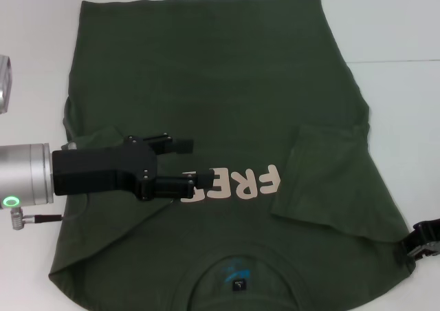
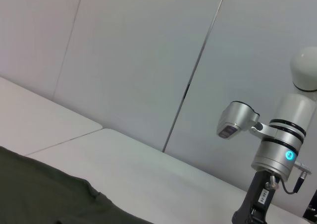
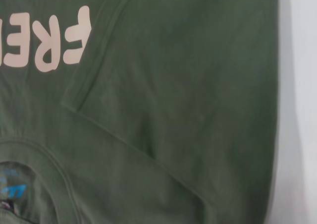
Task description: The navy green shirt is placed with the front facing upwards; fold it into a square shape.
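Shirt (image 1: 227, 84) flat on table (image 1: 399, 22), front up, collar near me, hem far. Both sleeves folded inward onto body. My left gripper (image 1: 189, 165) above shirt's left-centre, fingers spread apart, holding nothing, near finger over lettering (image 1: 240, 182). My right gripper (image 1: 426, 239) at shirt's near right edge; finger state: cannot tell.

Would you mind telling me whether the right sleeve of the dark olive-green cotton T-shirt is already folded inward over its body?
Yes, on the dark olive-green cotton T-shirt the right sleeve lies folded onto the body beside the pale pink lettering.
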Tool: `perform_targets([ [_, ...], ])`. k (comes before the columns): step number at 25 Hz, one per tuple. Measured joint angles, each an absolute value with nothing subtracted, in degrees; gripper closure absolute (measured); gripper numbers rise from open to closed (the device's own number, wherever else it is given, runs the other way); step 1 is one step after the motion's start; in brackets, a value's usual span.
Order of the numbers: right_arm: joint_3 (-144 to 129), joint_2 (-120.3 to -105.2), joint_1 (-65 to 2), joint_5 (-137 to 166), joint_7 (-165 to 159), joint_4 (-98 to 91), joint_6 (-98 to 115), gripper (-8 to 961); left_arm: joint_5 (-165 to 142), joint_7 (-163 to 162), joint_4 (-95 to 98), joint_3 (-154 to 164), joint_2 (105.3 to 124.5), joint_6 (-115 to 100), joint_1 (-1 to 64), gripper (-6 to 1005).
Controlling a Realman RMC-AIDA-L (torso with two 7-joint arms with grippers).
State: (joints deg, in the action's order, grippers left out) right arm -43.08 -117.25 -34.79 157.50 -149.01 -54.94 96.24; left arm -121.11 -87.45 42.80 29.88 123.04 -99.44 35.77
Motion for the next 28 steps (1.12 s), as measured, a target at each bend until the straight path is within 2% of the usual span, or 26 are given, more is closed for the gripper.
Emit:
perform_targets([
  [4,-43.45,-117.36,-34.7,157.53,-147.62,-54.94,96.71,631,-121.1,-87.45,42.8,29.84,123.05,-99.39,35.77,85],
  [15,-42.94,-116.92,-34.58,157.58,-145.93,-55.11,97.08,917,-120.95,-87.61,42.8,29.68,123.05,-99.32,35.57,85],
  [23,-40.9,-115.85,-33.36,157.51,-143.96,-55.64,97.18,916,-120.2,-88.82,42.81,29.62,123.05,-99.84,35.29,85],
  [28,-38.58,-115.8,-33.14,157.49,-141.47,-55.71,98.06,915,-118.81,-92.89,43.9,29.52,122.77,-100.14,33.89,85],
])
